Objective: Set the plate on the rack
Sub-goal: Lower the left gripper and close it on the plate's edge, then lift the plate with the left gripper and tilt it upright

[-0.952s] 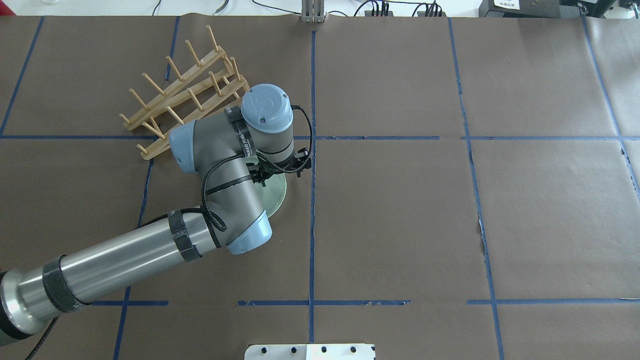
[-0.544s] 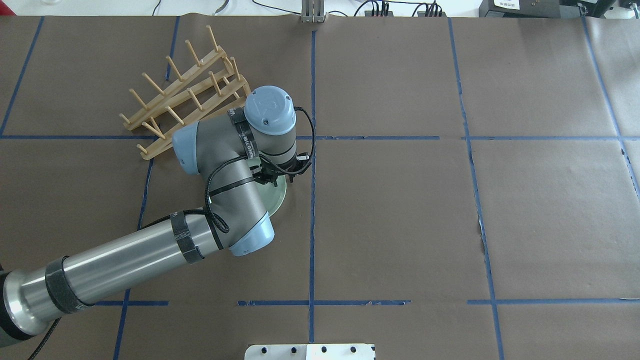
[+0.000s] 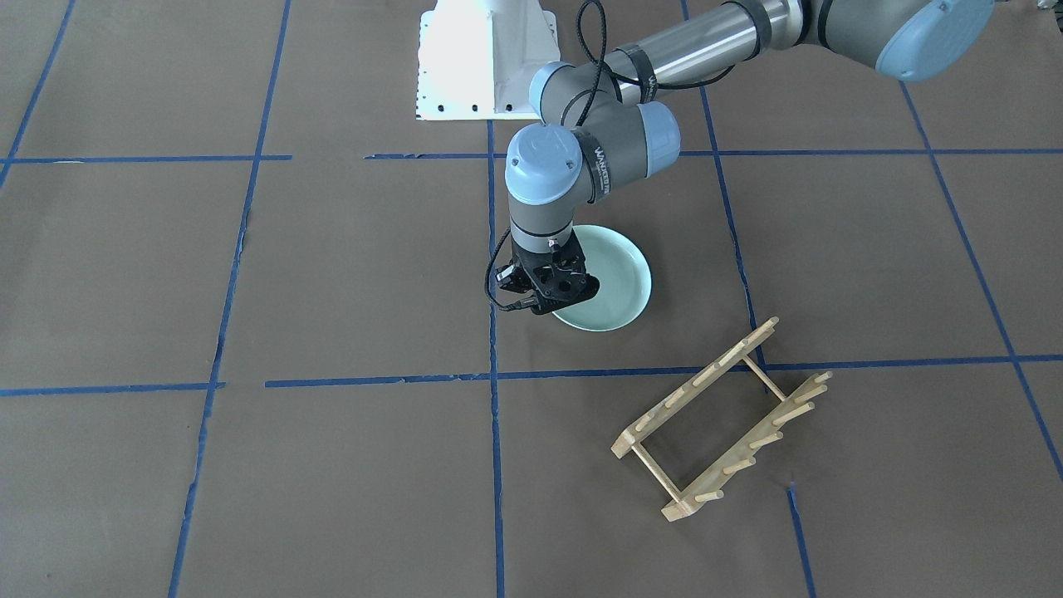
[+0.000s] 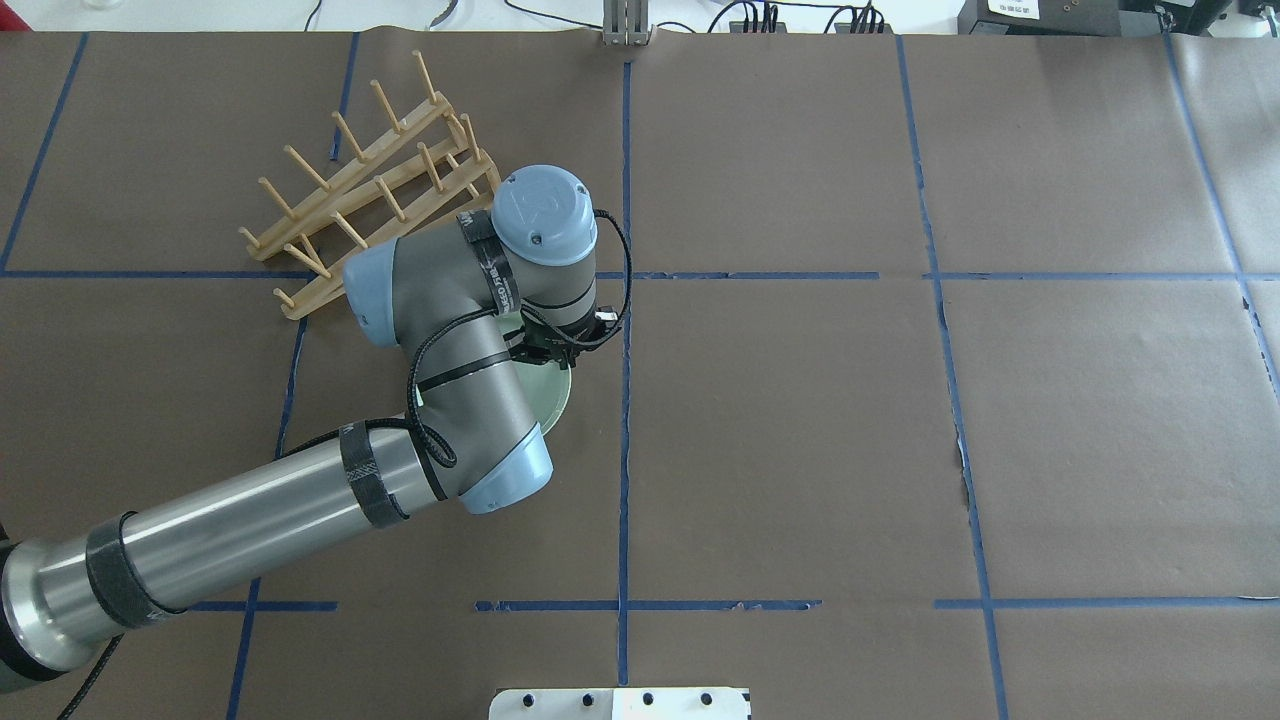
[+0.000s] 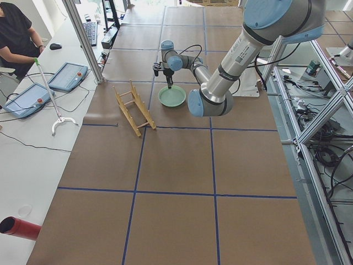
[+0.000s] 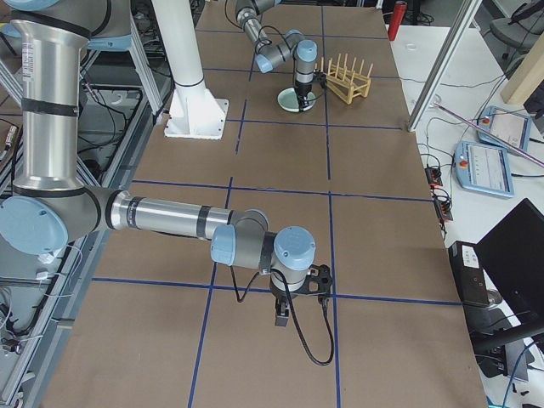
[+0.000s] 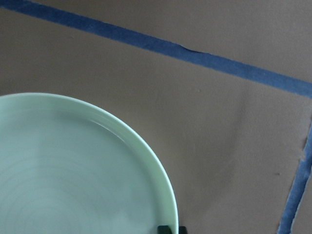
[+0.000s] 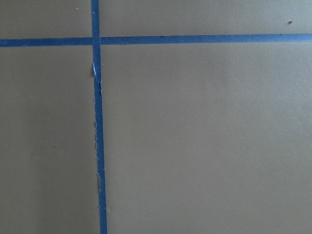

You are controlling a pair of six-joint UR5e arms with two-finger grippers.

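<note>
Mint-green plate (image 3: 619, 274), left tool (image 3: 552, 307) at its rim

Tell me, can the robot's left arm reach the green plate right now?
Probably yes. The left gripper hangs right at the rim of the plate, with nothing between them, and the rack stands well apart. Whether it is gripping the rim, I cannot tell.
</note>
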